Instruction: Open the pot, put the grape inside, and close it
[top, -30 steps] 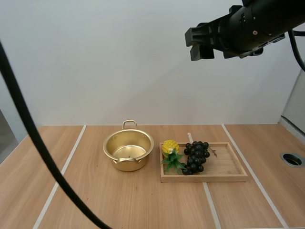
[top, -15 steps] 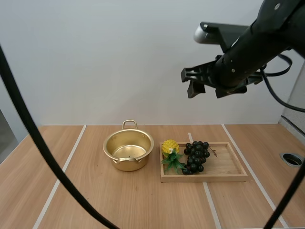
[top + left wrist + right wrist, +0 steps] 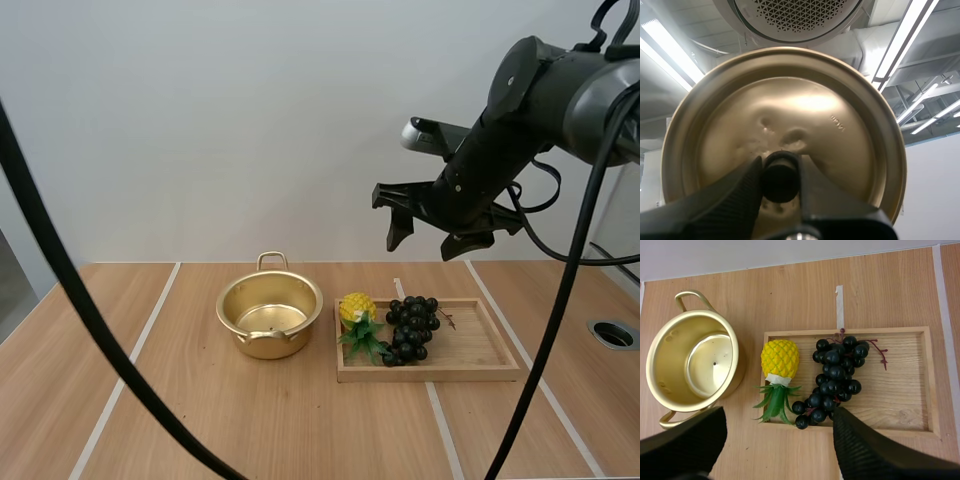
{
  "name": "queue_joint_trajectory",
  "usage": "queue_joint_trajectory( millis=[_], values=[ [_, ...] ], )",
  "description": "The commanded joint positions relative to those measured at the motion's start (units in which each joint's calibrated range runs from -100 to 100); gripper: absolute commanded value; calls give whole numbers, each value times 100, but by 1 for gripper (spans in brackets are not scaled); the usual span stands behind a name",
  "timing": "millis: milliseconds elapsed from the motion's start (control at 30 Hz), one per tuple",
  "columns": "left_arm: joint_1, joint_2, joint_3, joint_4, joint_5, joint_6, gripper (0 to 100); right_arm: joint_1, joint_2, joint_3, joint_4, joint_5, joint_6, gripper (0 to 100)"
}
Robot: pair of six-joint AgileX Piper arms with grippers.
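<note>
Now clamps the lid by its knob in the left gripper, leaving the gold pot open and empty. Lowers the right gripper, fingers spread, from high up toward the grapes beside a toy pineapple in the wooden tray: pick next, likely. Pale-striped wooden table, white wall behind.

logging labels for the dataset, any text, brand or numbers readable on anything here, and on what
Lid: one small stamped mark on its gold face, too small to read.
Pot, grapes, pineapple, wooden tray: no text visible.
</note>
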Motion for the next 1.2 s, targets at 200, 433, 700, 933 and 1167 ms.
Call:
queue_joint_trajectory(
  millis=[200, 433, 700, 933, 1167],
  values=[
    [-22, -4, -18, 86, -244, 2, 0, -21, -71, 8, -41, 0, 41, 100],
    [-22, -4, -18, 86, -244, 2, 0, -21, -84, 8, -118, 0, 1649, 100],
    [-22, -4, -18, 86, -244, 2, 0, -21, 85, 21, -1427, 0, 3711, 100],
    [-22, -4, -18, 86, -244, 2, 0, -21, 1096, 21, -1515, 0, 3711, 100],
    [-22, -4, -18, 86, -244, 2, 0, -21, 2018, 21, -1475, 0, 3711, 100]
  ],
)
